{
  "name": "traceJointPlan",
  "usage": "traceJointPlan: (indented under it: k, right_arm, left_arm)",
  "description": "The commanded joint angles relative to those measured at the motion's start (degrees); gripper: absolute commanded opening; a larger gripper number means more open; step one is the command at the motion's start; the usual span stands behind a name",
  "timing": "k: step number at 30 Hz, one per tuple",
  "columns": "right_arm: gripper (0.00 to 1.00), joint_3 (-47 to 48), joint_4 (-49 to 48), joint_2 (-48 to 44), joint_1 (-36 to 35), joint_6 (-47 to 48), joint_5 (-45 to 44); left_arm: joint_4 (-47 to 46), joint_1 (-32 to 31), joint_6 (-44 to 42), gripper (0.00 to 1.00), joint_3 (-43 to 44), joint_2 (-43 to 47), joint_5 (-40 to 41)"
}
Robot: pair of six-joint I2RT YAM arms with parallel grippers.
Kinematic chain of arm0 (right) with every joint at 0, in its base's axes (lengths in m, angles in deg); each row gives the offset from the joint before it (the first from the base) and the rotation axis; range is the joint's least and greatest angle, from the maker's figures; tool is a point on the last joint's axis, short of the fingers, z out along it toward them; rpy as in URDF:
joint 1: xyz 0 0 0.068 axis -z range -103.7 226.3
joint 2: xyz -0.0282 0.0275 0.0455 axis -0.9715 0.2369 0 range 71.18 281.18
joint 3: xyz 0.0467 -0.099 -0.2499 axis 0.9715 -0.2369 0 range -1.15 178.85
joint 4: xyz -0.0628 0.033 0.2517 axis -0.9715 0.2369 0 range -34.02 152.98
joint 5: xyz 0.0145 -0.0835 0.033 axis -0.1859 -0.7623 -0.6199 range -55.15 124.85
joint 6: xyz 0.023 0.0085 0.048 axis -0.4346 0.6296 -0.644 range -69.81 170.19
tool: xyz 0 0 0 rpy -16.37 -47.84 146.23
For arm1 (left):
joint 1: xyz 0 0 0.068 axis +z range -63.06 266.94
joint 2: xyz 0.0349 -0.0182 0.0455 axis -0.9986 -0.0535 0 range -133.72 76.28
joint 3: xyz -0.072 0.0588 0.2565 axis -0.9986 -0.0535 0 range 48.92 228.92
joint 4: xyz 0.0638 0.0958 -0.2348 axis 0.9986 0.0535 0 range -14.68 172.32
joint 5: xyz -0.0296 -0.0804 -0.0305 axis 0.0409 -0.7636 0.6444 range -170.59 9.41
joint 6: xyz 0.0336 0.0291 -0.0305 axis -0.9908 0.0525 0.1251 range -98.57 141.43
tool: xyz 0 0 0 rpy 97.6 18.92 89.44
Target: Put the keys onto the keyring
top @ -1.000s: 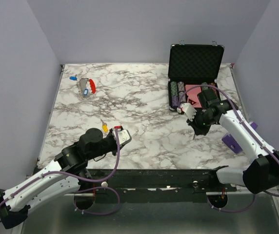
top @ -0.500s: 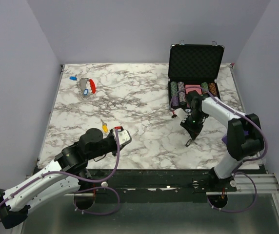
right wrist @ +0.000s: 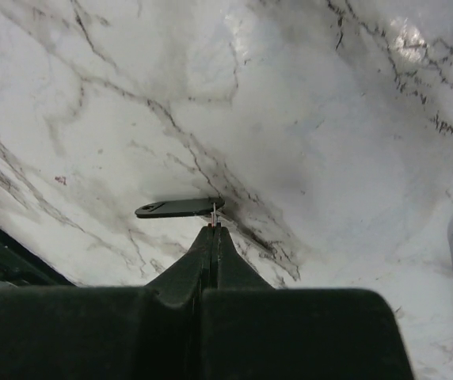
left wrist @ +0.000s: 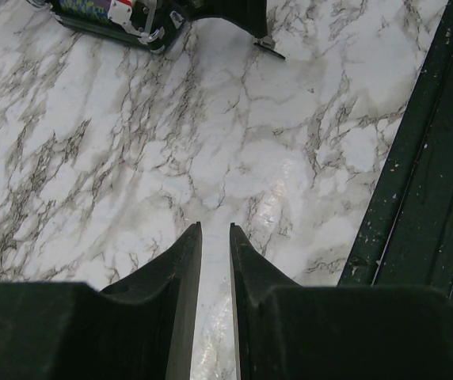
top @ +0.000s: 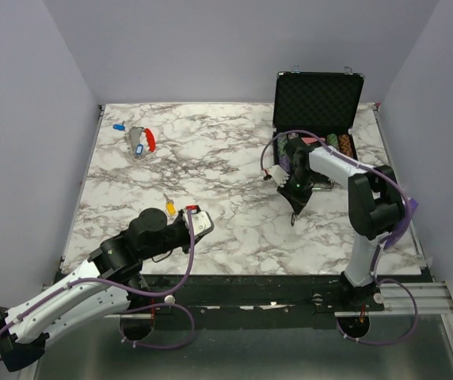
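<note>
I have the left claw [left wrist: 215, 229] high over the counter [top: 226, 170], close to the near edge and toward its left corner. Its two fingers are spread a little, with a narrow gap between them. Only bare marble shows through the gap, and nothing is pinched there. From above, the yellow key [top: 169, 208] lies flat on the counter just beside this arm's wrist, on the far side of it and outside the fingers.

The keyring [top: 145, 138] sits near the far left corner of the counter. Its red clip curves along the side toward the middle, and the grey piece lies on the side toward the left edge. A blue key [top: 139, 150] lies against the grey piece on its near side, but I cannot tell whether it is threaded on. The other blue key [top: 119, 126] lies just beside the keyring, nearer the left edge and apart from it.

The right arm reaches in over the right half of the counter, just in front of the open black case [top: 317, 99] that stands at the far right corner with poker chips [top: 290, 146] in it. The right claw [right wrist: 213, 228] points down at the marble with its fingers pressed together. A tiny pale sliver with a speck of red sticks out at the very tips. A thin dark flat shape stretches sideways from there, and I cannot tell whether it is something held or only a shadow.
</note>
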Motion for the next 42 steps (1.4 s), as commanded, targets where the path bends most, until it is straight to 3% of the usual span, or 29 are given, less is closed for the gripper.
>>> traceJointPlan:
  k: [1, 24, 42]
  right_arm:
    - [0.01, 3.3, -0.6, 3.2, -0.8, -0.7, 1.6]
    - [0.01, 8.5, 1.1, 7.8, -3.2, -0.8, 1.7]
    - [0.1, 8.0, 1.0, 7.0, -3.2, -1.0, 2.6]
  left_arm:
    - [0.5, -0.2, 0.0, 0.28, 1.1, 0.1, -0.8]
    - [0.4, -0.2, -0.1, 0.28, 1.0, -0.2, -0.2]
    - [0.5, -0.2, -0.1, 0.28, 1.0, -0.3, -0.3]
